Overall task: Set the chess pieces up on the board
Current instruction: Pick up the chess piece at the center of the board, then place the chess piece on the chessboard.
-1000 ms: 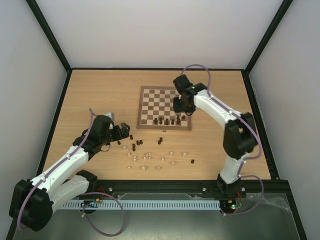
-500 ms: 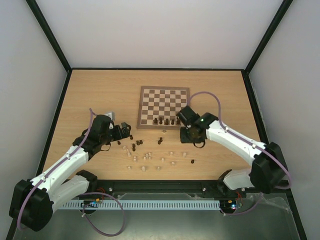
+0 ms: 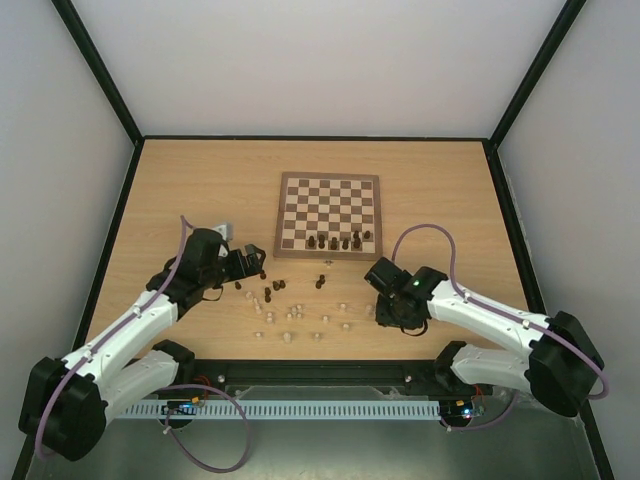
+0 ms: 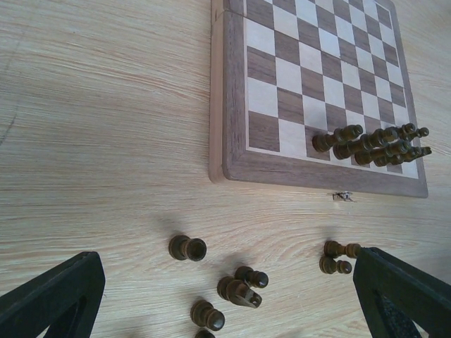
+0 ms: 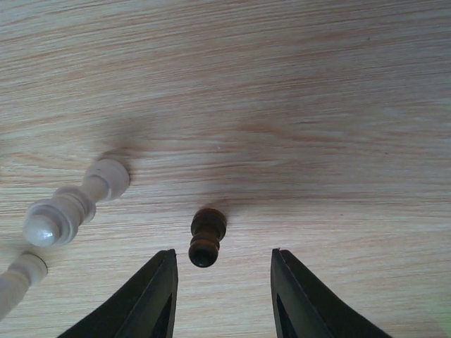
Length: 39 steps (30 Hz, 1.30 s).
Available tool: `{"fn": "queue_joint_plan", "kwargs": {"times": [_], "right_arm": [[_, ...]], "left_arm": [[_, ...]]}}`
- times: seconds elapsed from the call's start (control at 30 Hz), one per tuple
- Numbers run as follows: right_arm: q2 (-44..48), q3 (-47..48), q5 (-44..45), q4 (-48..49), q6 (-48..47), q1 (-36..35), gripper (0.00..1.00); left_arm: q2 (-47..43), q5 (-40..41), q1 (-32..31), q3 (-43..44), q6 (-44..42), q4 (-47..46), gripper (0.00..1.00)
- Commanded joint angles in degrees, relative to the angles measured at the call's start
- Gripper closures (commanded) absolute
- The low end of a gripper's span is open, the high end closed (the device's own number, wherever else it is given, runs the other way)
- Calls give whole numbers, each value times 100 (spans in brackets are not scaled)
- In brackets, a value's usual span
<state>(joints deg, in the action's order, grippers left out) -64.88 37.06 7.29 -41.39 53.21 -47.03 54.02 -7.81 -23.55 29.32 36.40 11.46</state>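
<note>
The board [image 3: 328, 190] lies at the middle back with several dark chess pieces [image 3: 336, 241] on its near rows, also seen in the left wrist view [image 4: 373, 144]. Loose dark and pale chess pieces [image 3: 290, 312] are scattered on the table in front of it. My right gripper [image 5: 223, 253] is open, low over the table. A dark pawn [image 5: 206, 237] stands between its fingertips, closer to the left one and touching neither. My left gripper [image 4: 229, 257] is wide open above a cluster of dark pieces [image 4: 239, 290], holding nothing.
Two pale pieces [image 5: 67, 208] sit left of the right gripper's pawn. Two more dark pieces [image 4: 337, 248] lie close to the left gripper's right finger [image 4: 405, 289]. A black frame [image 3: 120, 220] edges the table. The board's brown border [image 4: 236, 105] is raised above the tabletop.
My right arm has swung from the board's right side down to the front of the table, over a lone dark pawn. The left arm has not moved.
</note>
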Motion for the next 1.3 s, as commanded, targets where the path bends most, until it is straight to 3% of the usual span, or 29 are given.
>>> {"fn": "queue_joint_plan", "kwargs": {"times": [0.0, 0.3, 0.53, 0.63, 0.87, 1.27], "right_arm": [[-72, -149, -79, 141, 264, -62, 64], [-554, -275, -241, 553, 111, -63, 72], [-516, -255, -157, 390, 145, -61, 95], [-210, 18, -34, 4, 214, -142, 97], [-387, 2262, 926, -1209, -220, -133, 92], [-3781, 5573, 308, -651, -2285, 976, 94]], "left_arm": [[93, -97, 17, 81, -48, -130, 0], [179, -63, 17, 48, -42, -194, 1], [165, -51, 17, 36, -52, -160, 0], [161, -40, 17, 39, -50, -138, 1], [151, -4, 17, 52, -38, -132, 0], [175, 146, 17, 123, -40, -44, 1]]}}
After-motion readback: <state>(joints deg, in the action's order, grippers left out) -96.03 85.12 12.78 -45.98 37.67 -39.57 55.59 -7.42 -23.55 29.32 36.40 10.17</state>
